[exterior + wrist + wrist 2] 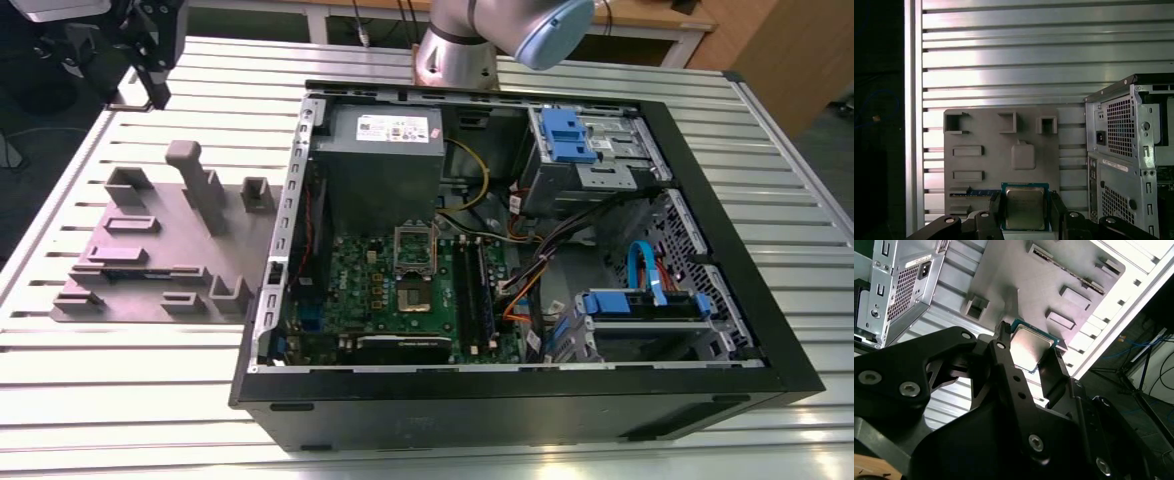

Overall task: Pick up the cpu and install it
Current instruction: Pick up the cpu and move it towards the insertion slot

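Note:
The cpu (1025, 207) is a flat square chip with a shiny silver top and a thin green rim. It sits between the two black fingers of my gripper (1025, 200), which is shut on its opposite edges. The second wrist view shows the same grip, with the cpu (1029, 346) tilted between the fingers (1004, 352). In the exterior view my gripper (138, 90) hangs high above the table at that view's far left, over the grey parts fixture (154, 250). The motherboard's open socket (416, 295) lies inside the computer case (534, 400), well off to the exterior view's right of the gripper.
The grey fixture (999, 150) has raised posts and slots, and a memory stick (976, 192) lies in one slot. The open case has tall black walls, a power supply (380, 130), drive cages (587, 150) and loose cables (534, 270). The arm's base (461, 50) stands behind the case on a slatted metal table (134, 400).

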